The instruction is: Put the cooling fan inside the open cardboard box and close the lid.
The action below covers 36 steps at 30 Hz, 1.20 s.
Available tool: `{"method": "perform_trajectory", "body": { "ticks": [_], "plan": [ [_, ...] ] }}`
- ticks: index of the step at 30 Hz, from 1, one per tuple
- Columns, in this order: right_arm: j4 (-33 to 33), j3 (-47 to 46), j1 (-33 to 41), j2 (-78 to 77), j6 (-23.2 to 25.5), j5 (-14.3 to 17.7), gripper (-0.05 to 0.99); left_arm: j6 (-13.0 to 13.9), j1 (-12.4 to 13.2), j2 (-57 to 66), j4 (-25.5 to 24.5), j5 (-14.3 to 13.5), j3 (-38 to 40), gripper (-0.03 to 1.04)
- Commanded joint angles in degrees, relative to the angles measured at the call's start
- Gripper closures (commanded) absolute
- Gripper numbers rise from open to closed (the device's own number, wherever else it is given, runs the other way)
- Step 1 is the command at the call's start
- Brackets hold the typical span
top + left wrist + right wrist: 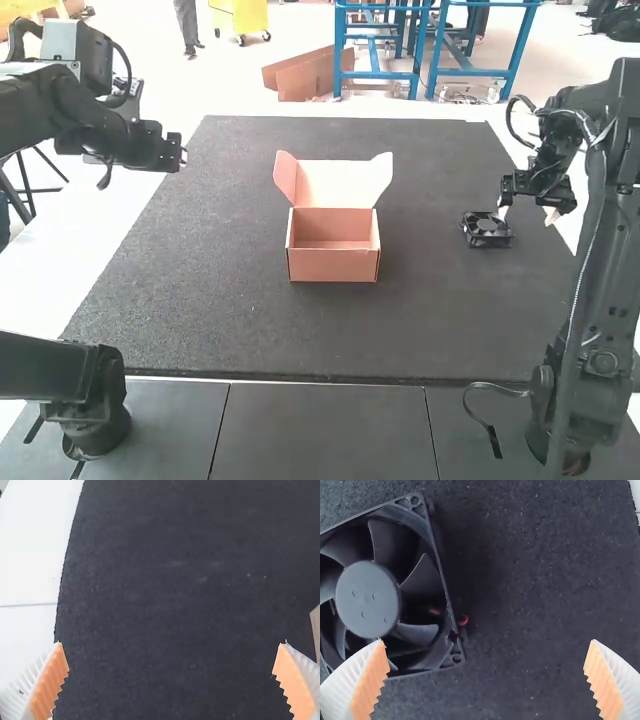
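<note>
My right claw (528,205) hangs spread wide and empty just above the flat, square black plastic cooling fan (385,587), which lies right of the open brown cardboard box (332,245). The fan sits off-centre, under one finger. My left claw (172,152), also spread, is well apart.

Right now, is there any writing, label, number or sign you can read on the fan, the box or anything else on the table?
None can be read.
The cooling fan has a bare hub with small dimples and no label.
The cardboard box is plain on its front and inner lid.
The black mat bears no marks.
</note>
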Motion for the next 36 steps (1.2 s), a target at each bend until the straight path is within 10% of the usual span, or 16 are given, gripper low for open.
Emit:
{"method": "perform_trajectory", "body": {
  "ticks": [1, 36],
  "plan": [
    [-0.5, 3.6, -0.5, 1.0, 1.2, 1.4, 0.04, 0.6, -0.4, 0.3, 0.5, -0.2, 2.3, 0.04],
    [-7.5, 12.4, -1.4, 9.7, 2.7, 2.9, 0.04, 0.4, -0.4, 0.8, 1.2, -0.2, 2.3, 0.04]
  ]
}}
